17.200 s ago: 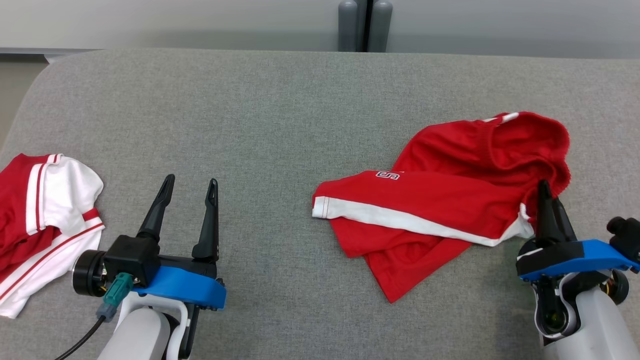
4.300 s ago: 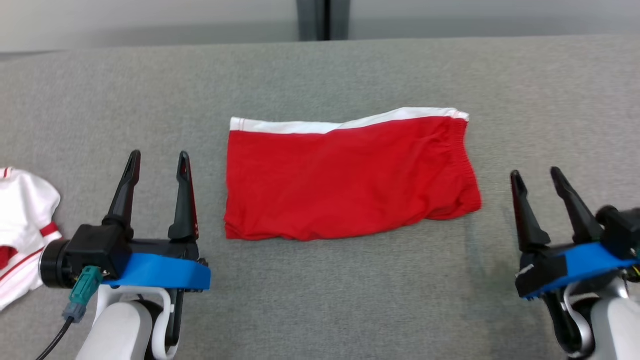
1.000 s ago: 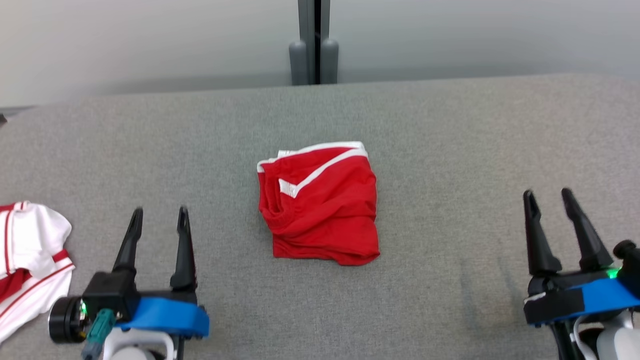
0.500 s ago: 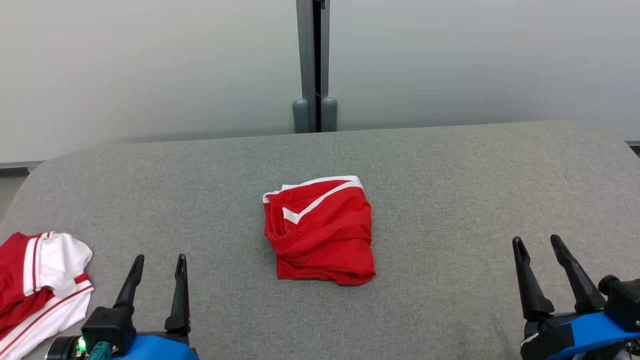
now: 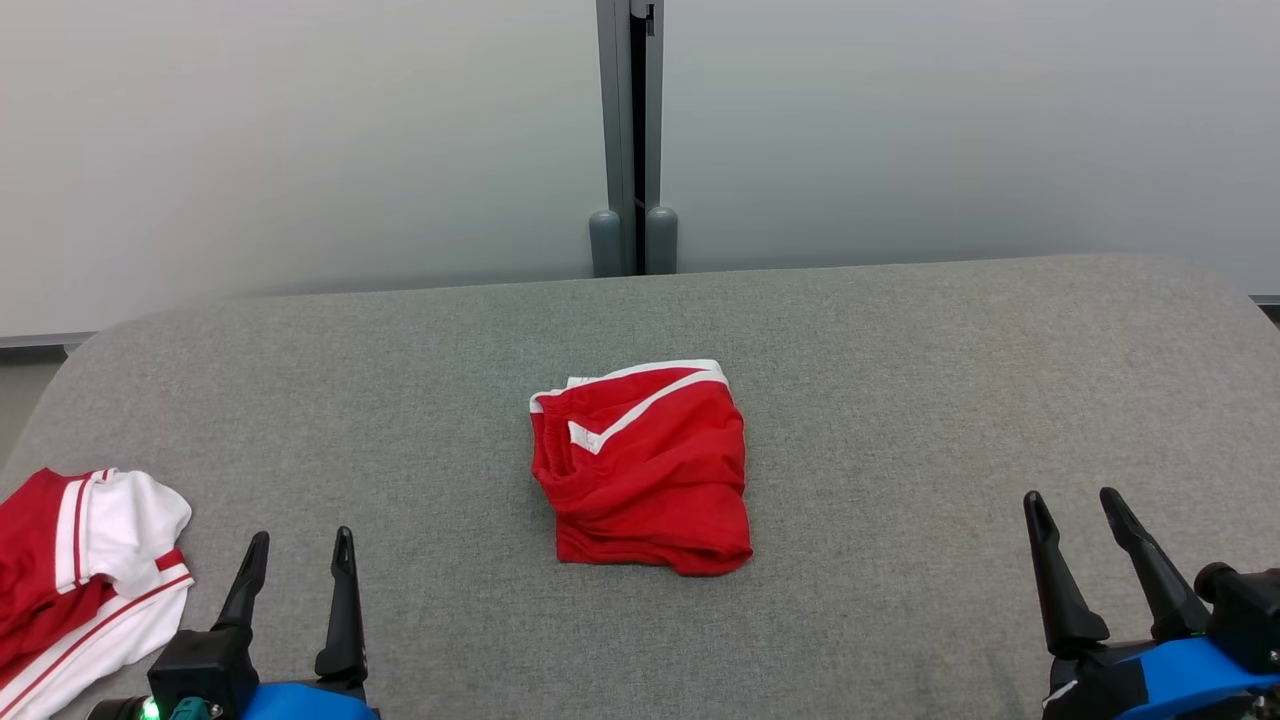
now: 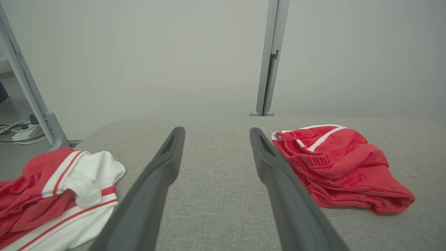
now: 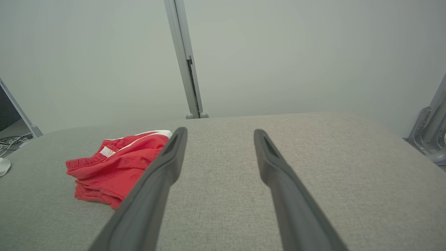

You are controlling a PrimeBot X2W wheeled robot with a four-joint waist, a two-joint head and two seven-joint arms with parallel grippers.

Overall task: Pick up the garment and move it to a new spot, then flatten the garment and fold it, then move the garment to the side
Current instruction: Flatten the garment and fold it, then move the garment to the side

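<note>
The garment [image 5: 642, 470] is a pair of red shorts with white trim, folded into a small square in the middle of the grey table. It also lies right of my left fingers in the left wrist view [image 6: 341, 167] and left of my right fingers in the right wrist view [image 7: 115, 164]. My left gripper [image 5: 300, 545] stands open at the lower left, well clear of the garment. At the lower right my right gripper [image 5: 1075, 500] is open too, with nothing between its fingers.
A red and white shirt [image 5: 80, 570] lies crumpled at the table's left edge, also in the left wrist view [image 6: 59, 191]. The grey padded table [image 5: 900, 400] ends at a pale wall with a grey post [image 5: 632, 130]. A metal frame [image 7: 430, 136] stands off the right end.
The camera has tilted up, so the wall fills more of the head view and both grippers sit lower. The garment, spread out at the right before, is now folded in the middle, and my right gripper has opened.
</note>
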